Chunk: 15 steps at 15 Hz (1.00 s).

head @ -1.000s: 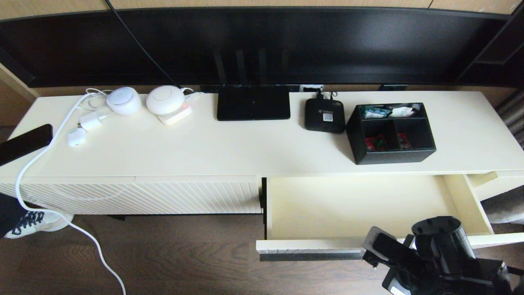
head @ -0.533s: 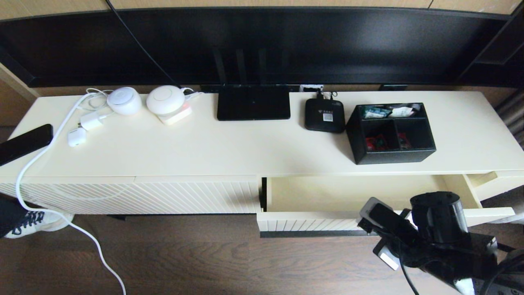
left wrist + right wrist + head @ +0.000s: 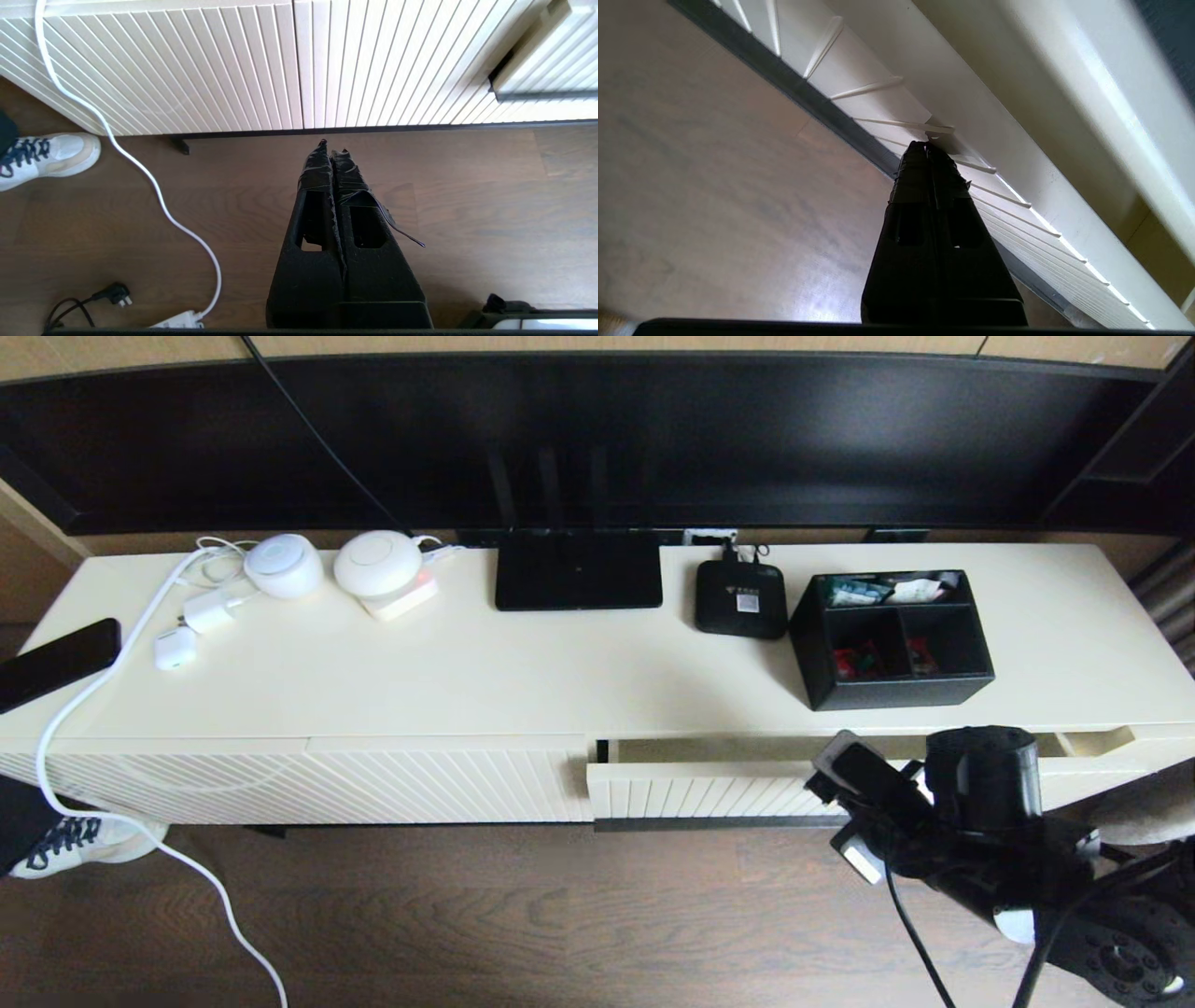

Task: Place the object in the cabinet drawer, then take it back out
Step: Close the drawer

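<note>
The black organizer box (image 3: 892, 639) with red and white packets stands on the cabinet top at the right, untouched. Directly below it, the cabinet drawer (image 3: 709, 791) with its ribbed front and dark handle bar (image 3: 709, 822) is open only by a narrow gap. My right arm (image 3: 976, 793) is in front of the drawer. My right gripper (image 3: 927, 145) is shut and empty, its tips against the ribbed drawer front (image 3: 887, 105) above the handle bar (image 3: 808, 95). My left gripper (image 3: 332, 145) is shut and empty over the floor, left of the drawer (image 3: 546, 70).
On the cabinet top are a flat black router (image 3: 577, 569), a small black set-top box (image 3: 740, 599), two white round devices (image 3: 283, 565) and chargers. A white cable (image 3: 93, 695) hangs to the floor. A phone (image 3: 56, 663) and a shoe (image 3: 84, 845) are at the left.
The drawer has slid from wide open to almost closed. My right arm has moved toward the cabinet with it. The organizer box has not moved.
</note>
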Motion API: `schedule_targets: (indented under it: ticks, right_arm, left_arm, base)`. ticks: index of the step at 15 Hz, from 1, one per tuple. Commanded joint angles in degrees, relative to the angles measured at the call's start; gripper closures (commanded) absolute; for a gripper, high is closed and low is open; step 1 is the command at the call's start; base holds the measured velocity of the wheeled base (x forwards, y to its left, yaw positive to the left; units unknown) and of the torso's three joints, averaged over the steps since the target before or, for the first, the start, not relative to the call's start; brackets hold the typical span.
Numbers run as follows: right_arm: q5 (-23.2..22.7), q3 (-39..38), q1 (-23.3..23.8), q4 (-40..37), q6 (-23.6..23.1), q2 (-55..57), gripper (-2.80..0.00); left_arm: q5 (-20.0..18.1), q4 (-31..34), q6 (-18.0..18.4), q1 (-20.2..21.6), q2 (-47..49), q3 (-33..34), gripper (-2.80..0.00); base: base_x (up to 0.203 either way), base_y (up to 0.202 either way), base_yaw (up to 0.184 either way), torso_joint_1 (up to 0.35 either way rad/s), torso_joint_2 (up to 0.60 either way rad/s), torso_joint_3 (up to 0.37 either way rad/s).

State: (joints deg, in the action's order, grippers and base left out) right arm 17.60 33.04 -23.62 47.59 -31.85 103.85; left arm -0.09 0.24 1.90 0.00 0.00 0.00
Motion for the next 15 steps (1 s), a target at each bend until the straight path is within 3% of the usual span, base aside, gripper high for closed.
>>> schedule_targets:
  ticks: [1, 15]
  right_arm:
    - [0.1, 1.5, 0.4, 3.3, -0.2, 2.2, 0.0]
    - [0.9, 3.6, 1.8, 4.9, 0.4, 4.4, 0.0]
  left_arm:
    - [0.0, 0.0, 0.0, 0.0, 0.0, 0.0, 0.0]
    - [0.0, -0.1, 0.0, 0.0, 0.0, 0.0, 0.0]
  base:
    - [0.0, 0.0, 0.0, 0.0, 0.0, 0.0]
    - [0.0, 0.0, 0.0, 0.0, 0.0, 0.0]
